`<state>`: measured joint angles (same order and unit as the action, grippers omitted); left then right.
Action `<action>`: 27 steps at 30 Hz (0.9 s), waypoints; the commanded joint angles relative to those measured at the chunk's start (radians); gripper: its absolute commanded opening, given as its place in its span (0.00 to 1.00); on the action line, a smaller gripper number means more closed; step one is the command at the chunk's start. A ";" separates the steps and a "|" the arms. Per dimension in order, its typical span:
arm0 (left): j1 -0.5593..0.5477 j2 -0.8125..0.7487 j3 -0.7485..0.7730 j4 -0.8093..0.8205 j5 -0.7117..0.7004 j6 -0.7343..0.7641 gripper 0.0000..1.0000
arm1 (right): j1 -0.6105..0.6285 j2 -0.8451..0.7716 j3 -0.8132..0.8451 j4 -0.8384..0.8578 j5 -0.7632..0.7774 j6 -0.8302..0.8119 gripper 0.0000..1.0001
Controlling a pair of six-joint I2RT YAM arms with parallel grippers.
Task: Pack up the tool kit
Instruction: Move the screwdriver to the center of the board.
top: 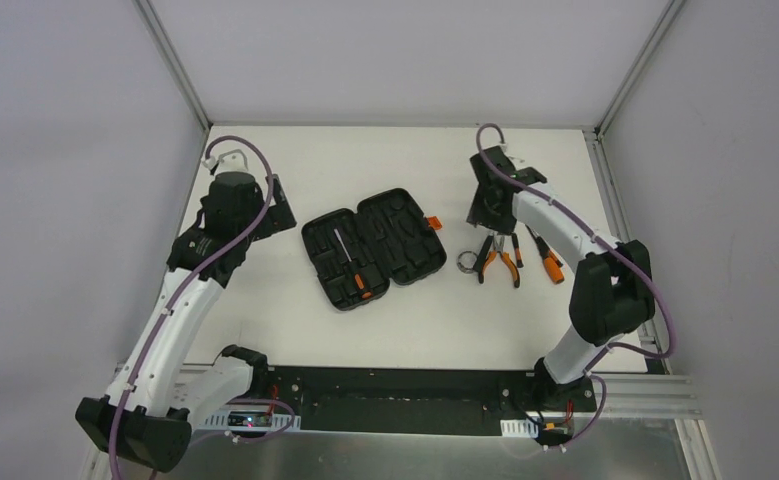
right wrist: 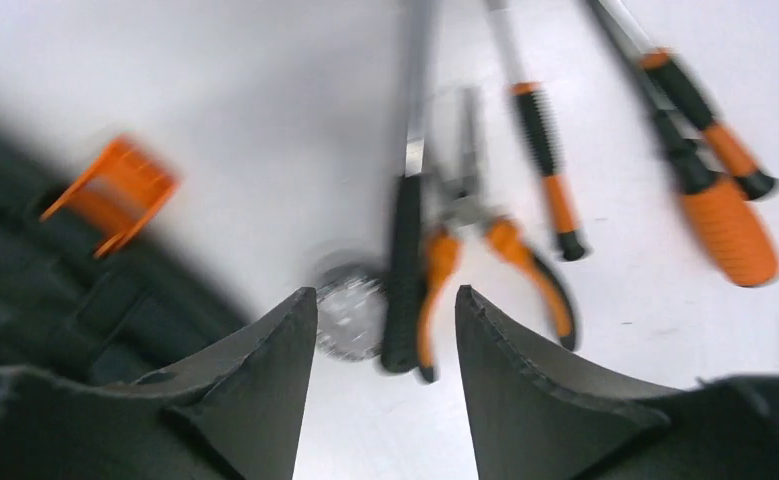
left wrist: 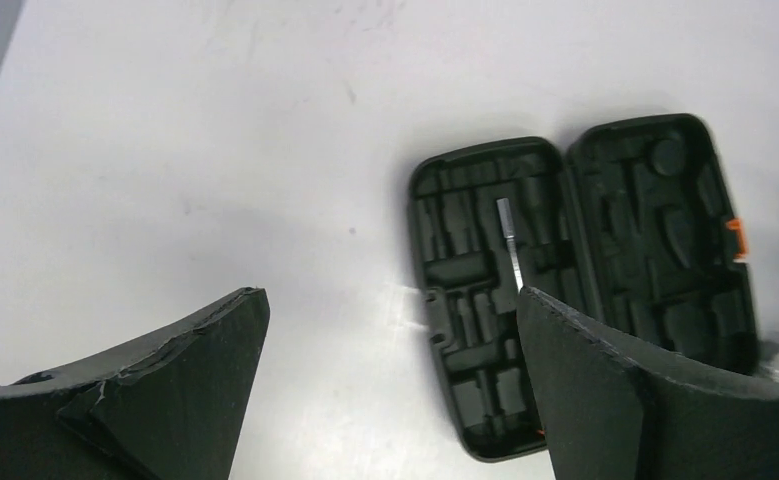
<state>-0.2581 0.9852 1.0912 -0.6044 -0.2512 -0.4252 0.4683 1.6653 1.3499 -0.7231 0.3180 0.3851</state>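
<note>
The black tool case (top: 375, 247) lies open on the white table, its orange latch (top: 431, 222) on the right edge. A screwdriver with an orange grip (top: 360, 280) sits in its left half. Loose pliers (top: 500, 260) and screwdrivers (top: 550, 262) lie right of the case. My left gripper (top: 275, 210) is open and empty, left of the case (left wrist: 575, 270). My right gripper (top: 490, 205) is open and empty, above the pliers (right wrist: 495, 250), a black-handled tool (right wrist: 403, 260) and a silver round piece (right wrist: 350, 310). The latch (right wrist: 115, 195) and three screwdrivers (right wrist: 725, 225) also show, blurred.
The table (top: 265, 320) is walled by grey panels on an aluminium frame on the left, back and right. The arm bases sit on a black rail (top: 395, 395) at the near edge. A small metal ring (top: 464, 264) lies between case and pliers.
</note>
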 commanded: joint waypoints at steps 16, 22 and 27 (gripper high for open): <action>-0.023 -0.158 -0.234 0.101 -0.237 0.146 0.99 | -0.453 0.123 -0.095 0.016 0.035 0.010 0.50; -0.039 -0.165 -0.236 0.101 -0.253 0.156 0.99 | -0.464 0.134 -0.113 0.030 -0.025 0.014 0.50; -0.049 -0.161 -0.238 0.104 -0.249 0.160 0.99 | -0.436 0.095 -0.136 0.050 -0.135 0.009 0.46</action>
<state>-0.2943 0.8352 0.8585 -0.5270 -0.4778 -0.2890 0.0006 1.8061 1.2320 -0.6804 0.2684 0.4000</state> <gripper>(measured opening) 0.990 0.469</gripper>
